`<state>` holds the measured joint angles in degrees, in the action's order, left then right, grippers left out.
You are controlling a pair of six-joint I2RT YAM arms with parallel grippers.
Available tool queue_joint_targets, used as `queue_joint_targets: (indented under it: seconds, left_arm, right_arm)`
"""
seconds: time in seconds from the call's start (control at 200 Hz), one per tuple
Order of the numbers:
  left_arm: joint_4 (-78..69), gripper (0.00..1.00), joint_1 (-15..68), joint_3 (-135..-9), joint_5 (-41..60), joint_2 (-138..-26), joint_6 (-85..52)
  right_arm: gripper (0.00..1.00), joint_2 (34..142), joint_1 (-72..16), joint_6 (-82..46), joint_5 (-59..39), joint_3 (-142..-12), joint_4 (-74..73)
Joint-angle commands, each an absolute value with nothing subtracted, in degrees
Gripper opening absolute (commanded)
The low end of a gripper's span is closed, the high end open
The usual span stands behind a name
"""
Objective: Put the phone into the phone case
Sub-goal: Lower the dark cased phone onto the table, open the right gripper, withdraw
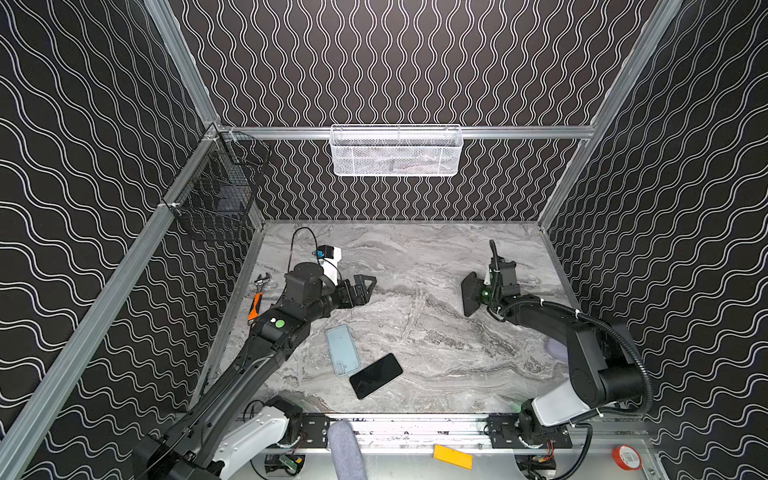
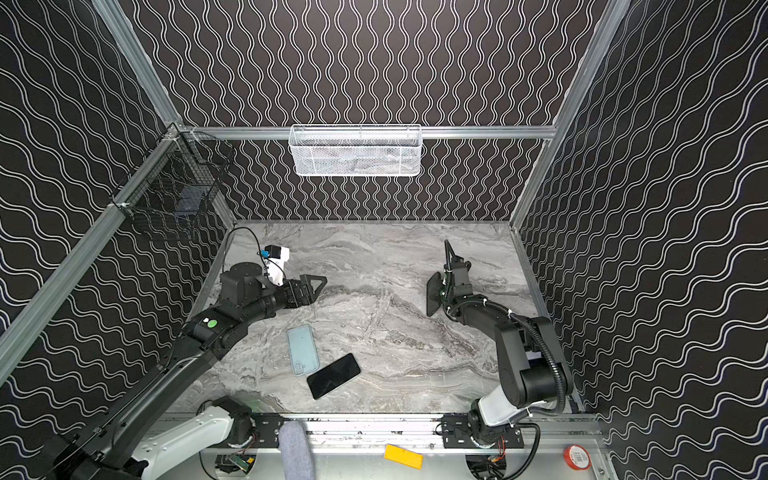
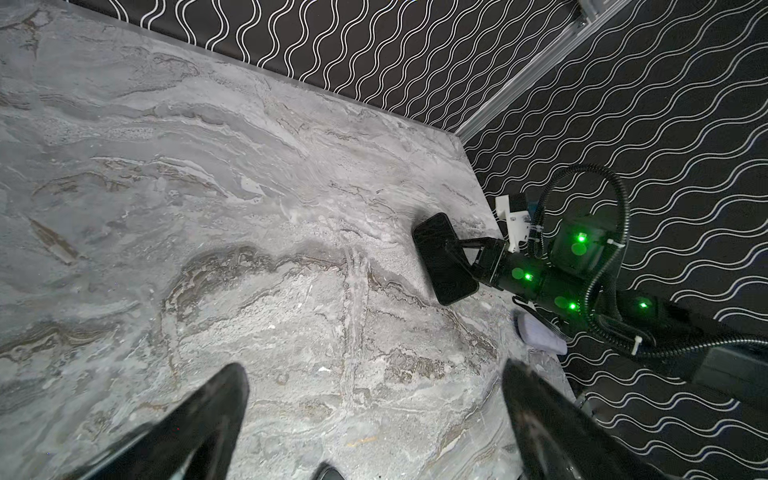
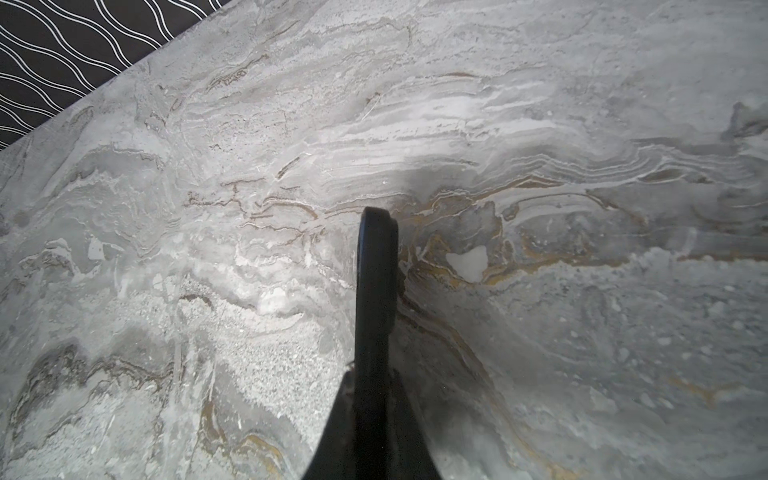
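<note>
**Phone not yet in its case**

None of the insertion is done. The glossy black rectangular phone [image 1: 376, 376] lies flat, dark face up, near the front edge of the grey marble-patterned worktop [image 1: 415, 257]. It is outside the pale blue, rounded-cornered phone case [image 1: 342, 350], which lies flat just beside it. 1 corner of the phone comes right up to the case's near end, but whether they touch cannot be told. What is left, by judgement, is to lift the phone, line it up with the case, lower it in and press it home.

The phone's long axis runs diagonally, from near-left to far-right in both top views. Which end is its top cannot be told. The case's long axis runs almost front to back, with its camera cut-out at the near end, so the 2 axes are well off parallel.

The left claw [image 3: 374, 368] hangs spread wide and empty above bare worktop, behind the case. The right claw [image 3: 455, 253] is clamped on a thin, rounded-cornered black slab [image 3: 432, 245], held on edge well apart to the right. Whether that is another phone or a dark case cannot be told.
</note>
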<state>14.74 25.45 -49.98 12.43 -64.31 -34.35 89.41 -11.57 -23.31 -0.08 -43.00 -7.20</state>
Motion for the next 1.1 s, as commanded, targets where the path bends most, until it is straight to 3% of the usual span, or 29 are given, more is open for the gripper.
queue_joint_targets:
  seconds: [0.0, 0.55, 0.66, 0.886, 1.096]
  left_arm:
    - [11.8, 0.99, 25.3, -49.7, 13.2, -64.5, -35.6]
    - [16.3, 0.99, 25.3, -49.9, 12.0, -61.0, -35.3]
    - [17.2, 0.99, 25.3, -50.6, 11.5, -61.0, -34.3]
    - [15.9, 0.99, 25.3, -49.7, 12.1, -61.7, -34.4]
    - [14.3, 0.99, 25.3, -50.7, 13.3, -63.3, -35.6]
  right_arm:
    - [0.09, 88.9, -11.7, -22.9, 0.1, -41.9, -8.4]
    - [0.18, 90.8, -11.6, -24.4, 0.4, -40.4, -10.9]
    - [0.24, 92.0, -11.6, -24.5, 0.0, -41.7, -10.4]
    - [0.5, 94.4, -11.6, -24.4, 0.4, -45.3, -7.4]
    - [0.66, 95.9, -11.7, -23.8, 2.1, -48.0, -3.9]
